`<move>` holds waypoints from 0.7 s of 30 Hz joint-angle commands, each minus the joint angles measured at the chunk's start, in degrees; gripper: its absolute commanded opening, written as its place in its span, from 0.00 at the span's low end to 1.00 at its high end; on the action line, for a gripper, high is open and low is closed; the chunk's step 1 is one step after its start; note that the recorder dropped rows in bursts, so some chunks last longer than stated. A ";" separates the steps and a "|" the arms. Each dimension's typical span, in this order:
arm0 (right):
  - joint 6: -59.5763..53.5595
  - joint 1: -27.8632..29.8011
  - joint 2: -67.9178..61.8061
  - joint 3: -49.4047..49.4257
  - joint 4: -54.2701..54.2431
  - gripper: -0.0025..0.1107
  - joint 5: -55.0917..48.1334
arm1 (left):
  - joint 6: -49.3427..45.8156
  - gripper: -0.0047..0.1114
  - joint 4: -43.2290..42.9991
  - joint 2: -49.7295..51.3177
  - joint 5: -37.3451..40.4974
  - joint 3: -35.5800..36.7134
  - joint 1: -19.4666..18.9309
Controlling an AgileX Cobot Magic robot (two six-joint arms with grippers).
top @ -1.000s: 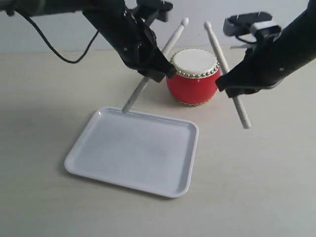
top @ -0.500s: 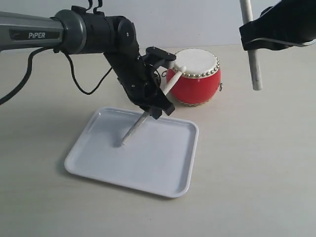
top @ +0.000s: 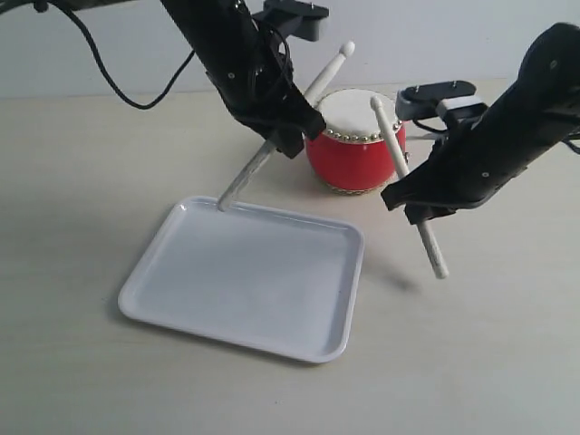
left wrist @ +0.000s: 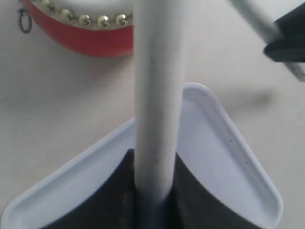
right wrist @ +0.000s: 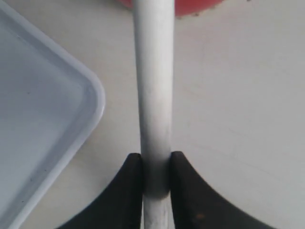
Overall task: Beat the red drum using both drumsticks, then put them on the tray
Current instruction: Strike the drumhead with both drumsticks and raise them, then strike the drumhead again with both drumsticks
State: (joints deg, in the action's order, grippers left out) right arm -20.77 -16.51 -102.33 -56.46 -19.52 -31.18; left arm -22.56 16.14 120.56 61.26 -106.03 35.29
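Centre top: the red drum (top: 355, 156) stands on the worktop (top: 489, 362), just beyond the tray (top: 245, 281). The left gripper (top: 288, 138) clamps the left drumstick (top: 243, 179), whose lower end sits at the tray's far rim. The right gripper (top: 417, 205) clamps the right drumstick (top: 391, 143), tip over the drumhead.

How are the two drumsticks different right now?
The left stick has its round tip lifted clear of the red drum; the right stick has its tip down at the drum's white top. The left stick's back end hangs by the tray's far rim; the right stick's hangs over the table. They lean opposite ways. Both are pale, thin and gripped partway along.
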 commanded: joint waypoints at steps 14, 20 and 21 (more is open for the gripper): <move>-0.31 0.16 14.59 0.05 0.00 0.02 -6.58 | 0.71 0.04 0.68 2.48 -1.97 -0.57 0.31; 1.41 0.16 29.12 0.05 -1.38 0.02 -6.99 | 0.71 0.04 1.65 11.39 -4.42 -0.57 0.31; 1.41 0.16 31.19 0.05 -1.49 0.02 -6.99 | 0.71 0.04 1.52 12.66 -3.70 -0.57 0.31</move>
State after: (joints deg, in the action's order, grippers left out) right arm -19.73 -16.51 -76.63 -56.46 -20.17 -37.83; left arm -22.23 17.06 130.04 57.48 -106.11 35.50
